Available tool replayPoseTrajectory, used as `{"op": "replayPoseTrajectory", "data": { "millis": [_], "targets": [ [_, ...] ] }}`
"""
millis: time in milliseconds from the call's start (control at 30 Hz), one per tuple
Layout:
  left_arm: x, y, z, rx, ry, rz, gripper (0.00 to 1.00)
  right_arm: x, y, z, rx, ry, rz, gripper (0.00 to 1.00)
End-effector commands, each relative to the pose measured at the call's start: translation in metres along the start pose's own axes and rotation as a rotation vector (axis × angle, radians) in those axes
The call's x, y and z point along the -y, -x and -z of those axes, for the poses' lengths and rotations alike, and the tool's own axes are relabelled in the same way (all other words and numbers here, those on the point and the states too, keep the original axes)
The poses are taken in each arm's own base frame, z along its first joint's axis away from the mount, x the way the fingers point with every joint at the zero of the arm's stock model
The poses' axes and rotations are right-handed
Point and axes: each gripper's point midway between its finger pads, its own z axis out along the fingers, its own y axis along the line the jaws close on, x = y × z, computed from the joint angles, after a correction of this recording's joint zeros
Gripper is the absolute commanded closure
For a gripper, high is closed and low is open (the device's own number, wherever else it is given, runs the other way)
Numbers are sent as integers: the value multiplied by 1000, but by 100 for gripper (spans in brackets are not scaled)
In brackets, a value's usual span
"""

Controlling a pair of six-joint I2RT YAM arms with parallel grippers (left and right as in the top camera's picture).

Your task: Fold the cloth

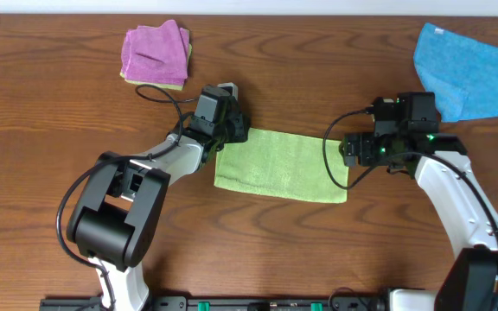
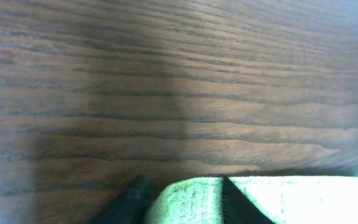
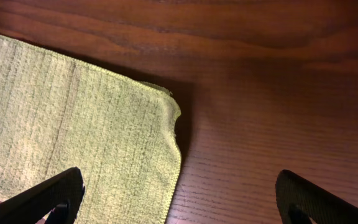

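The cloth (image 1: 279, 164) is lying mid-way across the surface (image 1: 318, 69). Left fingers (image 2: 135, 199) are straddling its corner, and I cannot tell whether they are pinching it. The right fingers (image 3: 48, 196) are hovering spread wide over its right end.

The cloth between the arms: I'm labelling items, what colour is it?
The cloth is lime green, clearest in the overhead view.

Robotics lab / test bench, not a home. 2 robot arms (image 1: 115, 212) mounted on a black rail (image 1: 258, 302) at the edge of a bare wood-grain tabletop (image 1: 318, 52), w/ exposed cables (image 1: 158, 93). Spare cloths as props: pink-purple cloth (image 1: 154, 53) beyond left claw (image 1: 232, 134), blue cloth (image 1: 469, 69) beyond right claw (image 1: 346, 149).
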Motion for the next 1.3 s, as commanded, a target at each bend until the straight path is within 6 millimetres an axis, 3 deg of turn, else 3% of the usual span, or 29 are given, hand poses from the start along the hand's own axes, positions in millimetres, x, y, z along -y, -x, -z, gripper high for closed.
{"op": "replayPoseTrajectory", "data": {
  "millis": [0, 67, 267, 333, 400, 433, 567, 667, 767, 867, 1000, 1067, 1233, 1267],
  "targets": [
    [-7, -10, -4, -33, 19, 21, 11, 2, -1, 0, 0, 4, 0, 1],
    [-13, -19, -3, -72, 40, 31, 2, 1, -1, 0, 0, 5, 0, 1],
    [-20, -34, -1, -134, 68, -9, 4, 1, -2, 0, -3, 5, -1, 1],
    [-20, -33, -1, -131, 66, -10, 12, 1, -3, 0, -8, 5, -2, 1],
    [-21, -36, -1, -140, 71, -9, 9, 1, -4, 0, -13, 5, -4, 2],
    [-23, -39, 0, -154, 77, -14, 2, 1, -4, 0, -15, 5, -4, 1],
    [-30, -54, 3, -220, 103, -51, 5, 1, -5, 0, -16, 5, -10, 2],
    [-31, -55, 3, -225, 104, -61, 2, 1, -6, 0, -20, 5, -13, 2],
    [-31, -55, 3, -226, 102, -79, 12, 1, -7, 0, -27, 6, -14, 1],
    [-31, -55, 3, -223, 101, -98, 39, 1, -8, 0, -29, 6, -15, 1],
    [-31, -52, 3, -211, 102, -106, 46, 1, -9, 0, -31, 6, -15, 1],
    [-30, -51, 2, -208, 101, -106, 68, 1, -8, 0, -31, 6, -15, 1],
    [-33, -50, 3, -200, 119, -108, 87, 1, -8, 0, -31, 6, -15, 1],
    [-35, -49, 3, -197, 127, -109, 86, 1, -8, 0, -31, 6, -15, 1]
  ]
}}
